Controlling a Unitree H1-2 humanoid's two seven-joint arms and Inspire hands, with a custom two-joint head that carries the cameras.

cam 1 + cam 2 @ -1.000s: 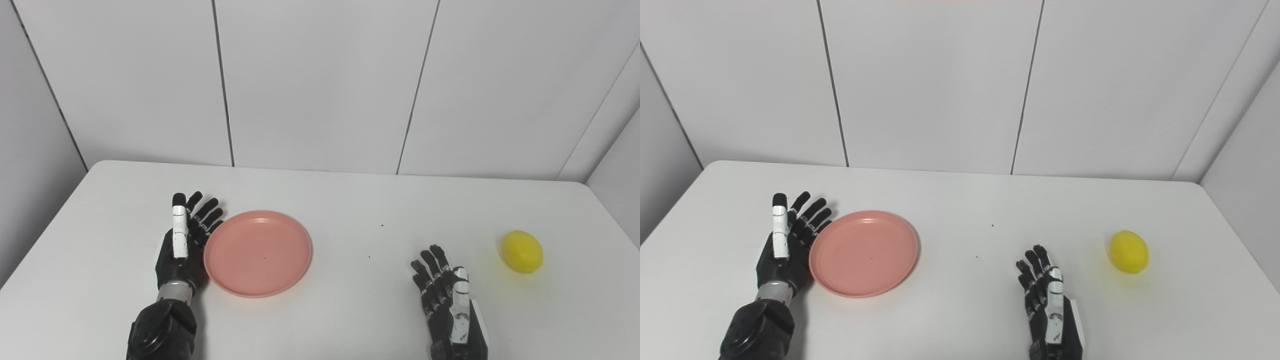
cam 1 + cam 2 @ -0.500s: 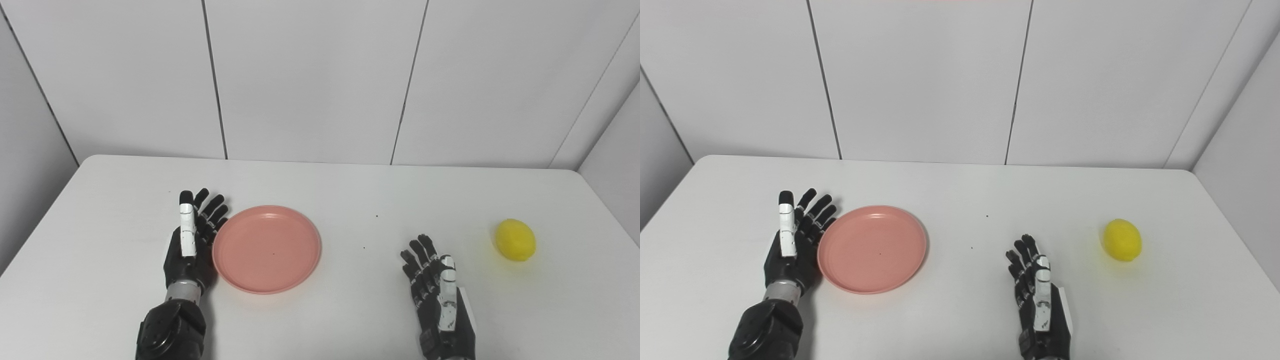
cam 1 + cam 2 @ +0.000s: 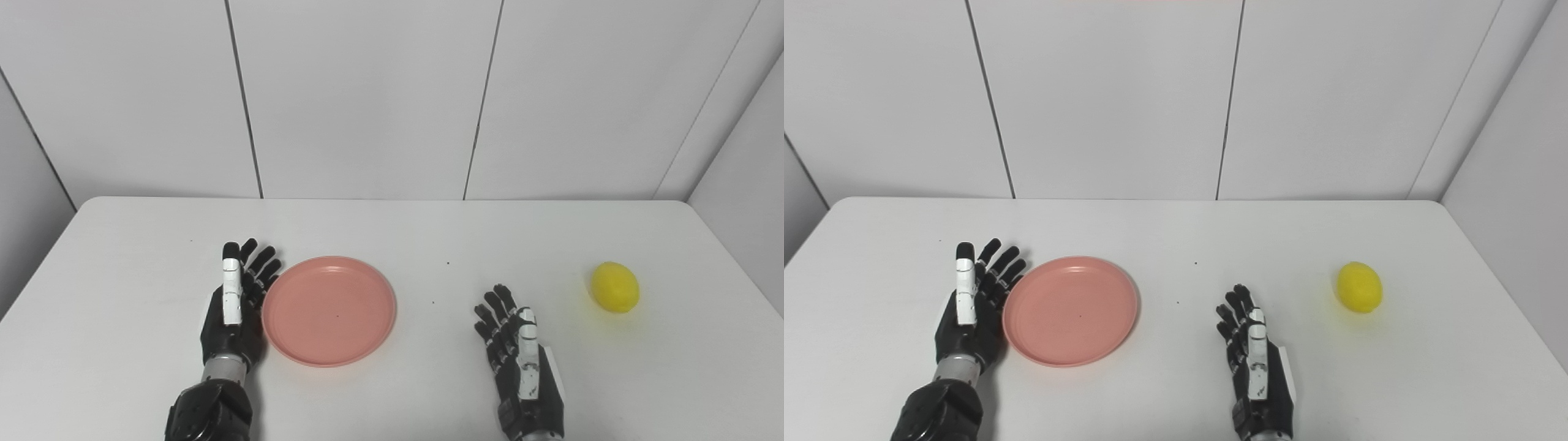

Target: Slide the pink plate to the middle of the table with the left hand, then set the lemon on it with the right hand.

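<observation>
The pink plate (image 3: 331, 310) lies flat and empty on the white table (image 3: 392, 226), left of its middle. My left hand (image 3: 236, 306) is open, fingers stretched forward, with its inner side against the plate's left rim. The yellow lemon (image 3: 615, 286) lies near the table's right edge. My right hand (image 3: 520, 367) is open and empty near the front edge, between plate and lemon, well apart from both.
White wall panels stand close behind the table's far edge (image 3: 392, 199). Two small dark specks (image 3: 448, 264) mark the tabletop right of the plate. The table's right edge runs just past the lemon.
The camera has shifted. Against the specks on the table, the plate has slid to the right with my left hand pushing its left rim. The right hand has hardly moved and the lemon has stayed put.
</observation>
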